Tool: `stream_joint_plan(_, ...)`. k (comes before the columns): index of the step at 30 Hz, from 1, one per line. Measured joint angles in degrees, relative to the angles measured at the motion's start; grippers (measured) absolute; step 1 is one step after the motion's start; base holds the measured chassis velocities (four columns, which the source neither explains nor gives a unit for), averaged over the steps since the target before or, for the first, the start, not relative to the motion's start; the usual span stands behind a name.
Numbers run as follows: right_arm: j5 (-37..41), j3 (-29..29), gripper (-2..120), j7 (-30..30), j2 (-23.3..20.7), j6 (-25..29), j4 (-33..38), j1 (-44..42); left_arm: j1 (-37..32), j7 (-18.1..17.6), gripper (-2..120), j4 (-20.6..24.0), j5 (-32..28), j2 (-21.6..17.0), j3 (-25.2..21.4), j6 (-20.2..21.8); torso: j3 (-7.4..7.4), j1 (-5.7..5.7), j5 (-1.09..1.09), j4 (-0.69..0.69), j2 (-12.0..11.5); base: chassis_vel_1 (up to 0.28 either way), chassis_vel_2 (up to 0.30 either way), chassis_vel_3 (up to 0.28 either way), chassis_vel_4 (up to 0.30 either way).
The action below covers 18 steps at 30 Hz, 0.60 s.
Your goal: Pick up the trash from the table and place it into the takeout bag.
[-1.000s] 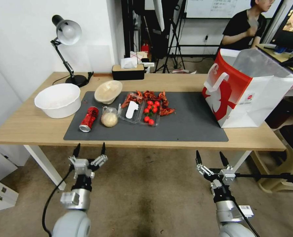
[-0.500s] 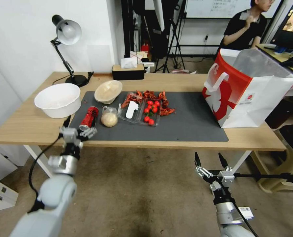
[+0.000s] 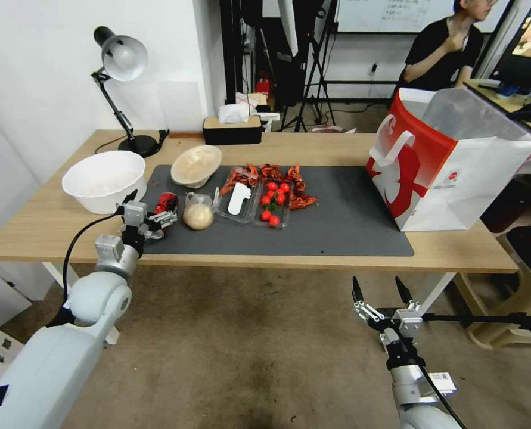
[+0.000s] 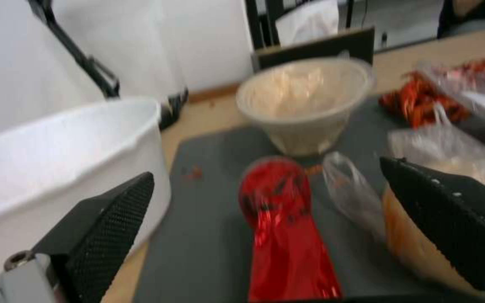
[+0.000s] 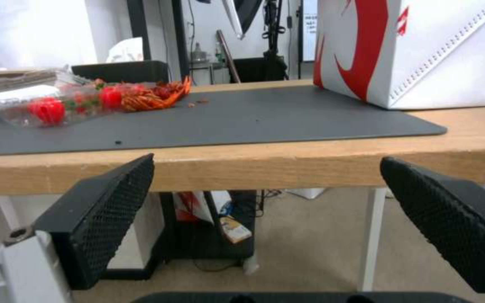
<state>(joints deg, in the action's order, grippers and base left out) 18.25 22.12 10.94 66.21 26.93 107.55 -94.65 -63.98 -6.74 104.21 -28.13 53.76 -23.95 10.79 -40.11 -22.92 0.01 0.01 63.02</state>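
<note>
Over the near-left of the bench [image 3: 337,146], the left end effector [image 3: 146,213] is held spread around the crushed red can [image 4: 282,227] — the right end effector [image 3: 379,292], likewise spread, is parked below the edge.

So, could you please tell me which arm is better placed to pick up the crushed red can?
Left. The left gripper is open over the crushed red can, its fingers on either side. The right gripper hangs open below the light-wood table, far from the can.
</note>
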Motion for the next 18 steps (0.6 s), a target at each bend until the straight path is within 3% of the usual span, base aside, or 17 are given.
stream_joint_plan(1,-0.04,0.14,100,0.07,-0.06,0.02,-0.10,0.01,-0.62,-0.71,100,1.65,-1.97,-0.31,-0.67,4.48,0.00,0.00,-0.02,0.00,0.00,0.000,0.000,0.000,0.000)
stream_joint_plan(3,-0.08,0.16,100,0.12,-0.08,0.05,-0.19,0.06,-0.94,-2.15,100,3.47,-5.09,-0.44,-1.26,9.12,0.00,0.00,-0.01,0.00,0.00,0.000,0.000,0.000,0.000)
stream_joint_plan(8,-0.20,0.14,100,0.15,-0.08,0.06,-0.29,0.11,-1.00,-3.35,100,4.71,-7.76,-0.43,-1.49,12.44,0.00,0.00,0.00,0.00,0.00,0.000,0.000,0.000,0.000)
stream_joint_plan(10,-0.42,0.03,100,0.18,-0.02,0.09,-0.38,0.12,-0.68,-5.43,100,5.47,-11.19,-0.14,-1.39,15.26,0.00,0.01,-0.01,0.00,0.00,0.000,0.000,0.000,0.000)
stream_joint_plan(18,-0.51,-0.06,100,0.18,0.01,0.13,-0.42,0.13,-0.17,-6.76,100,5.48,-12.66,0.19,-1.18,16.45,0.00,0.01,-0.01,0.00,0.00,0.000,0.000,0.000,0.000)
